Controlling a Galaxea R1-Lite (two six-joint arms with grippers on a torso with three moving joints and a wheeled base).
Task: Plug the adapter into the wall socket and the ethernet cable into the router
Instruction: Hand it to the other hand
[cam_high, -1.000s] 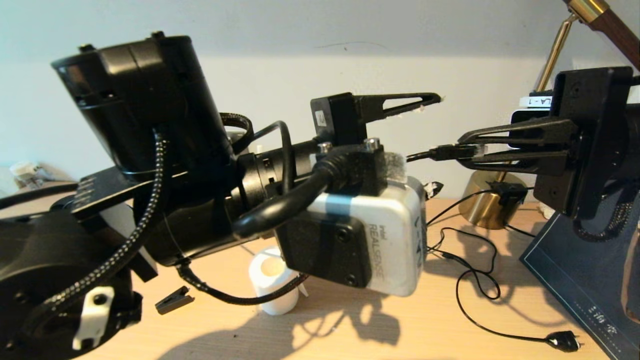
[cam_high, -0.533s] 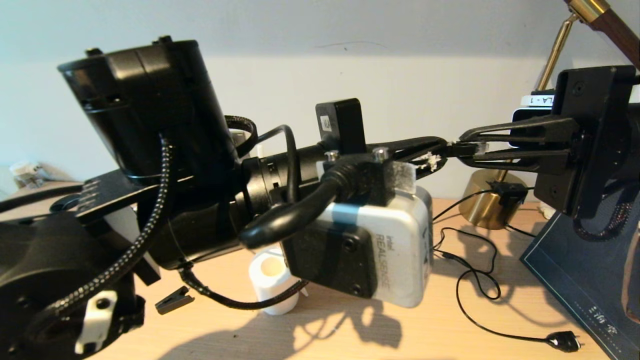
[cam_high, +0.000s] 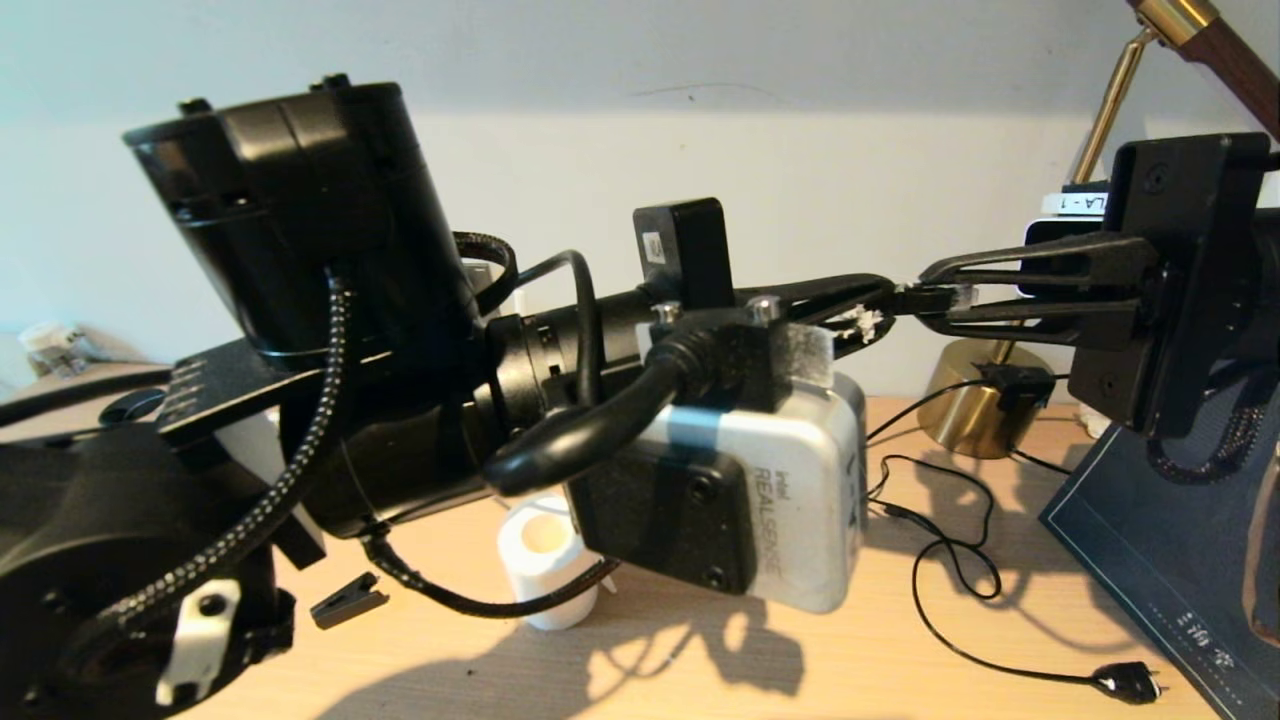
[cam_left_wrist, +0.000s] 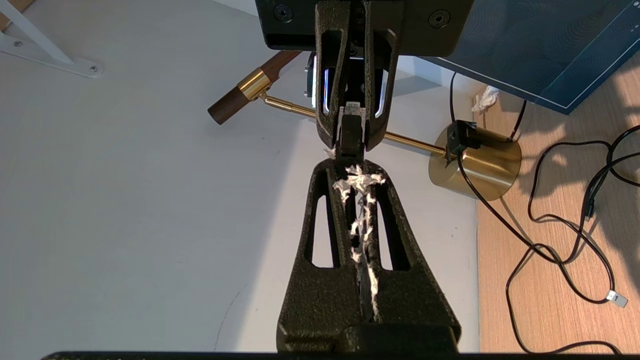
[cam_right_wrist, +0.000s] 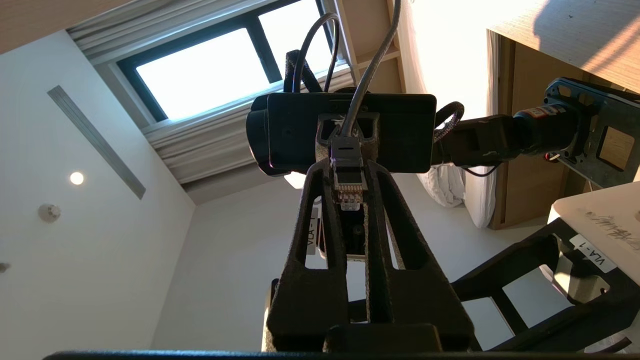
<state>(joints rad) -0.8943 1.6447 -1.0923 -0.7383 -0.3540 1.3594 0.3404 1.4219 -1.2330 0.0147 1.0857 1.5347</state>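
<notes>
The ethernet cable's plug (cam_right_wrist: 348, 189) is held in the air between both grippers, above the wooden table. My right gripper (cam_high: 932, 298) comes in from the right and is shut on the clear plug end (cam_high: 948, 296). My left gripper (cam_left_wrist: 352, 172) meets it tip to tip from the left. It is shut on the ethernet cable's black boot (cam_left_wrist: 350, 139) just behind the plug. From there the cable runs away past the left gripper's body. White fluff sticks out between the left fingers. The adapter, the wall socket and the router do not show.
A white paper roll (cam_high: 545, 555) and a black clip (cam_high: 348, 600) lie below my left arm. A brass lamp base (cam_high: 985, 405) stands at the back right. A thin black cord with a two-pin plug (cam_high: 1130, 682) loops beside a dark blue board (cam_high: 1170, 560).
The left gripper was open a second ago with its upper finger raised. It has shut on the cable behind the plug. The right gripper has kept its grip and place.
</notes>
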